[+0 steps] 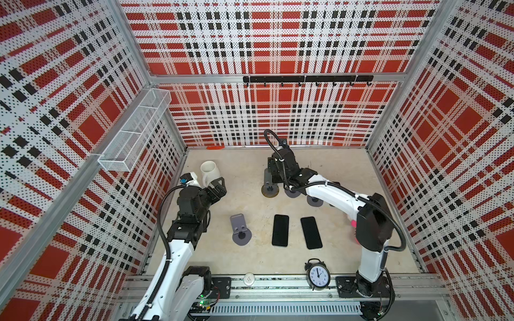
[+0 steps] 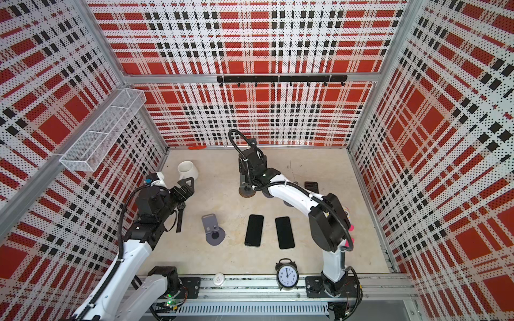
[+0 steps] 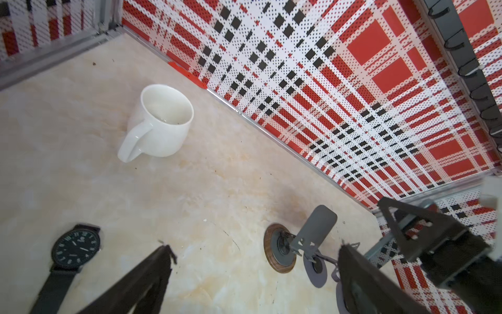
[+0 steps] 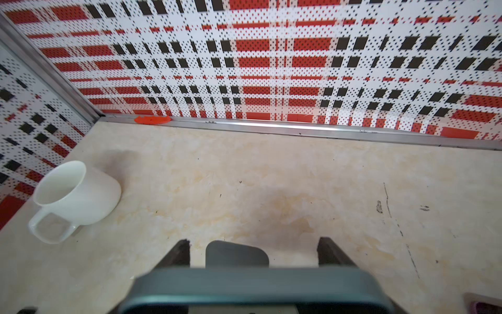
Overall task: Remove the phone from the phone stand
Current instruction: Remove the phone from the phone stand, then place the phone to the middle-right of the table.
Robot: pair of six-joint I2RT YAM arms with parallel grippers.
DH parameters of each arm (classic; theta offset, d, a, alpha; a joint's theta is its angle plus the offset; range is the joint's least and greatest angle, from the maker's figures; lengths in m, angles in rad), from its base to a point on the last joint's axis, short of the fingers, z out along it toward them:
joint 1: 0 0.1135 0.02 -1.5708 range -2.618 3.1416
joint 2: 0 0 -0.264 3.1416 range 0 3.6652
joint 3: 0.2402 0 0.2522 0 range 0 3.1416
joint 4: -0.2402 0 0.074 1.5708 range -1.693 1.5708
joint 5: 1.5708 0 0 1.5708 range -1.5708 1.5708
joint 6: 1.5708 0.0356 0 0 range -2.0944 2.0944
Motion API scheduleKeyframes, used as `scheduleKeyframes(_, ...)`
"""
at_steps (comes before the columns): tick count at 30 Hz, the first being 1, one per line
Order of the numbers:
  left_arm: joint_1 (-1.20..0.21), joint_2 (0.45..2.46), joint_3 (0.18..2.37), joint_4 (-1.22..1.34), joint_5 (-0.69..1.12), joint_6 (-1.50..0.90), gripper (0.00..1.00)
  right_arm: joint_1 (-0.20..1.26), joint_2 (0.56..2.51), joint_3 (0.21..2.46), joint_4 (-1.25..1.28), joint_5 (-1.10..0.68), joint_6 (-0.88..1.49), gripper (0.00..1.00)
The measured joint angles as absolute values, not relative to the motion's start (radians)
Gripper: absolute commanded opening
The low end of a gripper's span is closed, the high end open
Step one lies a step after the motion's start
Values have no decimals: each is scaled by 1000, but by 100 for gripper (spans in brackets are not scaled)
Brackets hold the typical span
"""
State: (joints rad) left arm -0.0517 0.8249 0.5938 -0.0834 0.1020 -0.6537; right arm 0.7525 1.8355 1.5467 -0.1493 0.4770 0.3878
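My right gripper is shut on a dark teal-edged phone, whose edge lies across both fingers. Just beyond it stands the grey phone stand. In both top views the right gripper hovers over that stand, which sits on a wood-rimmed disc at the back. In the left wrist view the stand's plate is bare. My left gripper is open and holds nothing, beside a white mug.
Two black phones lie flat mid-table beside an empty grey stand. More grey stand bases sit under the right arm, with another dark phone behind. An alarm clock stands at the front, and a wristwatch lies under the left arm.
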Motion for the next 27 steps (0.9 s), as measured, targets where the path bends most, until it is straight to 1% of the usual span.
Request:
scheduleKeyframes(6, -79, 850, 570, -58, 99, -709, 98, 749, 1650, 1399, -107, 419, 339, 66)
scheduleKeyframes(9, -154, 850, 570, -43, 39, -713, 98, 744, 1546, 1306, -118, 369, 303, 66)
scheduleKeyframes(12, -250, 850, 568, -12, -41, -714, 98, 724, 1428, 1215, -179, 302, 282, 66)
scheduleKeyframes(16, -347, 871, 564, 47, -123, -713, 98, 644, 1248, 1092, -278, 237, 285, 66)
scheduleKeyframes(21, -380, 949, 582, 75, -168, -713, 98, 550, 1078, 953, -404, 232, 305, 66)
scheduleKeyframes(27, -397, 1002, 623, 99, -175, -714, 98, 508, 1013, 831, -492, 228, 343, 66)
